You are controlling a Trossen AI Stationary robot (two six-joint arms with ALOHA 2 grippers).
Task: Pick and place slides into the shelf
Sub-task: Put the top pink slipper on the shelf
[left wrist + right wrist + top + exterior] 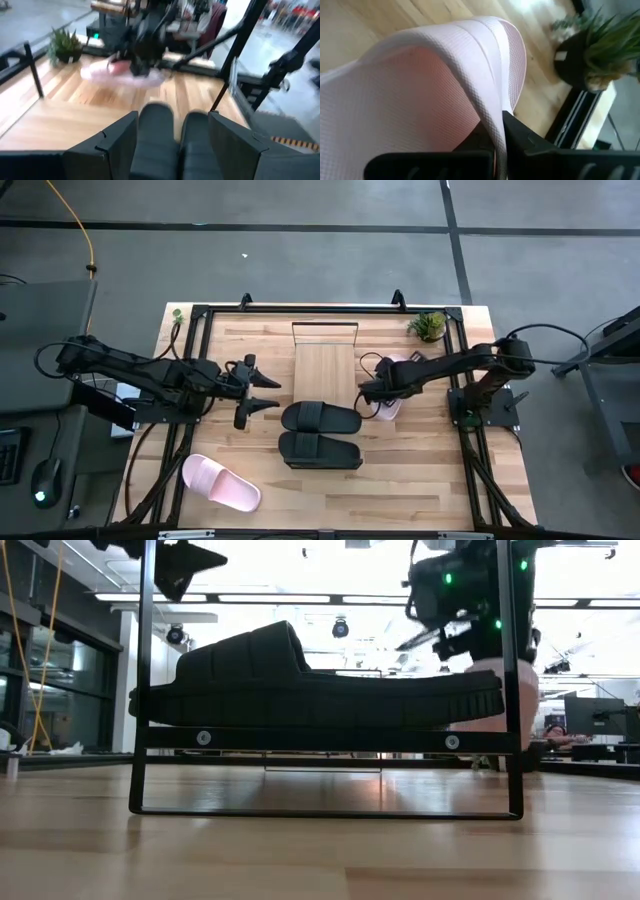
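Observation:
Two black slides [320, 417] [320, 450] lie side by side on the near end of the shelf [325, 370], a light-wood board with a black wire frame at its far end. In the low view one black slide [300, 690] rests sole-down on the shelf. My right gripper [375, 395], just right of the shelf, is shut on a pale pink slide [392, 398]. A second pink slide [220, 483] lies sole-down at the table's near left. My left gripper [268, 392] hovers open left of the shelf, with nothing between its fingers. My right gripper pinches the pink slide's wide strap at its edge [496, 127] between its two fingers, slanting down from above. The strap arches away from the fingers. The slide [495, 690] hangs below the gripper and looks lifted off the table.
A small potted plant [428, 326] stands at the far right corner, close behind the right arm. Black frame rails [190, 380] run along the table's left, right and far sides. Bare wood lies between the shelf and the near edge.

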